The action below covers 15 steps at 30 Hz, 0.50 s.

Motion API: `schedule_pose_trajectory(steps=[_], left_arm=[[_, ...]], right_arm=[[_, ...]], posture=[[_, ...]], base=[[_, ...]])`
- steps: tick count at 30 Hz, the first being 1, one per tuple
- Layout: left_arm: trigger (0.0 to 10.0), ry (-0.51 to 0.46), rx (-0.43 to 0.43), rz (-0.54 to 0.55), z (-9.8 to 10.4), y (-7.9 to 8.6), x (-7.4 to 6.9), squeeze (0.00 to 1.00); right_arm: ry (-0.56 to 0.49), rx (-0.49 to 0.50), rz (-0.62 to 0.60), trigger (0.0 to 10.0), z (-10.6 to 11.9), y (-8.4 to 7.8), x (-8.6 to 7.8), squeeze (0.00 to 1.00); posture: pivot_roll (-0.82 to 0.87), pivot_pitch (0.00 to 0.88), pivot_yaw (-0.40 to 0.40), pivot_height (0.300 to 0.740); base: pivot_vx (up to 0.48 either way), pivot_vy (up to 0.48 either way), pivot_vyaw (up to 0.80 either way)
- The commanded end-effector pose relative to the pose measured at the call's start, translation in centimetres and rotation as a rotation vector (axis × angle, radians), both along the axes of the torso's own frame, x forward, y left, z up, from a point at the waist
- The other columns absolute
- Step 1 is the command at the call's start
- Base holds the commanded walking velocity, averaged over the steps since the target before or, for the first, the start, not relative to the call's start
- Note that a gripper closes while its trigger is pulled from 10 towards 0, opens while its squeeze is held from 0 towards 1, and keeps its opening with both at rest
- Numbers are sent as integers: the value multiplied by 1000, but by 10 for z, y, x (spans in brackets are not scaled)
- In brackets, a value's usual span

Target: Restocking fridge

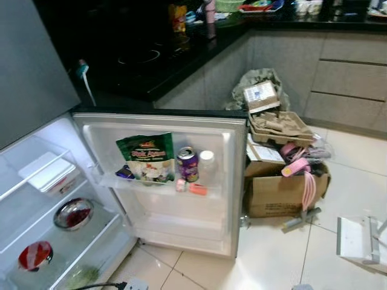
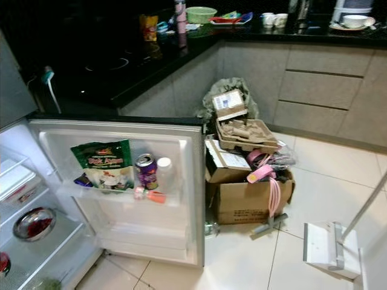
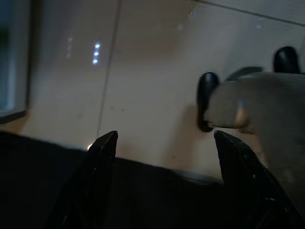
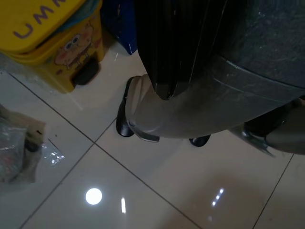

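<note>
The fridge door [image 1: 158, 181] was found open, a green bag [image 1: 147, 156] and can [image 1: 187, 164] shelved on it; nothing was held by the spread left gripper [image 3: 162, 143]; the right gripper's state could not be told

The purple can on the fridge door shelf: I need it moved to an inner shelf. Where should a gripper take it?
Grip the purple can around its upper body, coming from the front and above: it stands upright behind the shelf rail, with the green bag and white bottle close on either side.
</note>
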<state>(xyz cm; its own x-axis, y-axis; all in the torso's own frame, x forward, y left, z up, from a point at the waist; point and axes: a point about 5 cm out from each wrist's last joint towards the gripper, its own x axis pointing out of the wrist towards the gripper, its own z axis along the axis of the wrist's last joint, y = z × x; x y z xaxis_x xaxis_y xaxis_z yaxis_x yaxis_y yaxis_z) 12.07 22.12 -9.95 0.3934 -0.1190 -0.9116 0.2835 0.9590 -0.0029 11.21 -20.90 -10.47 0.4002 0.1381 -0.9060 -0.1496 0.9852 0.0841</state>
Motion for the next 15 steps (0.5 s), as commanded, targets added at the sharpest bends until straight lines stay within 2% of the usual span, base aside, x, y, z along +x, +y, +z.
schedule_pose_trajectory(steps=[1,15], left_arm=[[10000,-6,26,-2,-1,-4,2,0],[10000,-3,84,12,-4,-7,-2,0]], right_arm=[[10,1,19,10000,-1,3,0,0],[5,18,19,10000,0,4,2,0]], posture=[[-45,0,35,740],[-37,0,24,740]], base=[[0,0,750],[0,0,743]])
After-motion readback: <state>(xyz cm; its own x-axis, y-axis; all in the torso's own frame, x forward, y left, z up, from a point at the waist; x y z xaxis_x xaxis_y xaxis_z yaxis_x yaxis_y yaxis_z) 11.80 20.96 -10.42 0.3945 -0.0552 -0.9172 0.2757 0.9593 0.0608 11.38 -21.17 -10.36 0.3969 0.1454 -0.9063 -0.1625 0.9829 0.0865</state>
